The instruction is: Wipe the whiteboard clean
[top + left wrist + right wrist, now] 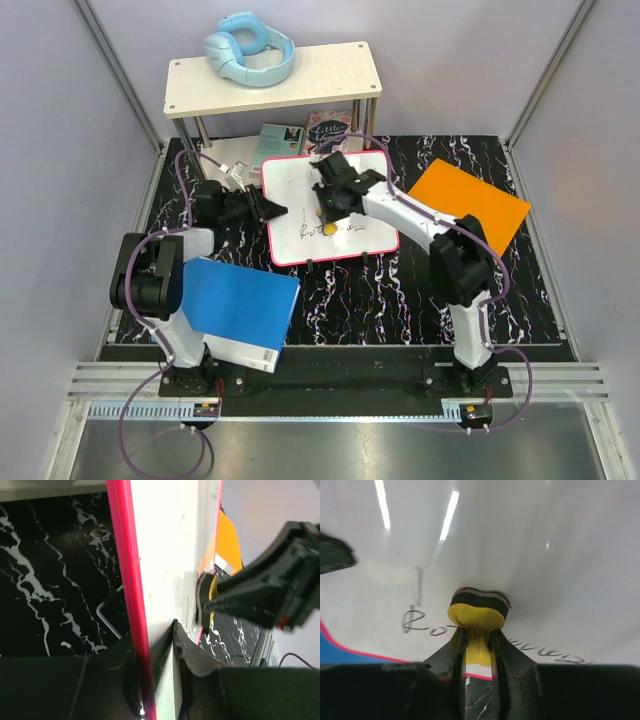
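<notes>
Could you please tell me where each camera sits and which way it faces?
Top external: above and behind the arms, looking down at the table and whiteboard; the left arm and right arm show whole.
Left wrist: on the left hand, looking along the whiteboard's red rim, which its fingers clamp.
Right wrist: on the right hand, facing the board's writing; its fingers pinch a yellow eraser.
Shared: both wrist views show the eraser against the whiteboard.

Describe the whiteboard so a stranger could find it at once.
On the black marbled table, look at the middle. The whiteboard lies there under the right gripper's yellow eraser. Unlike the blue book and orange book, it is white with a red-pink rim and dark handwriting.
</notes>
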Motion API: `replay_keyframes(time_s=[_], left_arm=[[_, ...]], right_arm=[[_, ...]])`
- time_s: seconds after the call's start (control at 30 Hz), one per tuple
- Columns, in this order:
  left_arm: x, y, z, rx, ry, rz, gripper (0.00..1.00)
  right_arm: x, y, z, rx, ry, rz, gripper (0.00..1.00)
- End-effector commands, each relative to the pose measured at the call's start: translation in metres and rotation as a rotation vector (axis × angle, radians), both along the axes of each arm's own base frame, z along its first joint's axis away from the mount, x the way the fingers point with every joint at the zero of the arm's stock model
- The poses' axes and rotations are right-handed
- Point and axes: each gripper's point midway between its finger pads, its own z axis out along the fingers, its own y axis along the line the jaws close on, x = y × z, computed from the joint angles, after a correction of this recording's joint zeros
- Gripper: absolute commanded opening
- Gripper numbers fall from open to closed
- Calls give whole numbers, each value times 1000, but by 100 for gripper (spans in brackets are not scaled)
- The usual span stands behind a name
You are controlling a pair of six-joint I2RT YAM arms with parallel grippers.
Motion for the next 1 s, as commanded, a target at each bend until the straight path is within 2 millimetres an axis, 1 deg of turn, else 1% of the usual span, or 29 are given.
replay_keyframes(time_s=[0.0,0.03,0.07,0.1,0.13,0.17,0.2,0.23,0.27,0.3,0.33,0.37,0.4,0.43,0.47,0.5,0.57,0.63,0.67,0.73,0.87,0.97], left_arm=[[-6,2,-48,180,-20,-13,0],[-5,3,-47,181,-23,-10,0],[-6,2,-48,181,-24,-11,0],[-6,2,-47,181,-24,-11,0],[-5,3,-46,181,-28,-8,0],[-5,3,-46,181,-28,-8,0],[-5,2,-46,180,-27,-9,0],[-6,2,-47,181,-24,-9,0],[-5,3,-47,182,-25,-7,0],[-6,2,-47,181,-24,-9,0],[-6,2,-47,181,-22,-9,0],[-6,2,-47,181,-24,-9,0],[-5,3,-47,181,-24,-8,0],[-6,3,-47,183,-22,-7,0],[-6,3,-47,183,-23,-6,0],[-6,3,-47,184,-25,-4,0],[-5,4,-48,185,-21,1,0],[-5,4,-48,184,-17,1,0],[-5,4,-48,184,-18,1,0],[-4,4,-48,184,-18,1,0],[-5,4,-48,183,-17,2,0],[-4,5,-48,183,-16,6,0]], right_arm=[[-28,81,-47,27,78,109,0],[-23,88,-38,21,53,93,0],[-23,93,-48,7,67,77,0],[-18,107,-34,14,24,70,0],[-21,106,-38,-21,34,59,0],[-20,106,-49,-54,36,48,0],[-21,121,-36,-39,10,62,0],[-25,120,-39,-64,23,62,0],[-28,122,-49,-91,28,65,0],[-28,130,-42,-85,14,69,0],[-31,127,-45,-114,24,77,0],[-28,122,-54,-150,19,57,0],[-26,118,-53,-167,12,39,0],[-26,110,-56,-204,12,23,0],[-22,102,-55,-235,-10,-2,0],[-25,94,-60,-264,-7,-14,0],[-31,79,-61,-298,2,-35,0],[-35,82,-58,-272,5,-19,0],[-42,80,-56,-260,19,-9,0],[-42,79,-49,-244,3,-14,0],[-48,71,-58,-287,27,-1,0],[-50,60,-62,-335,25,3,0]])
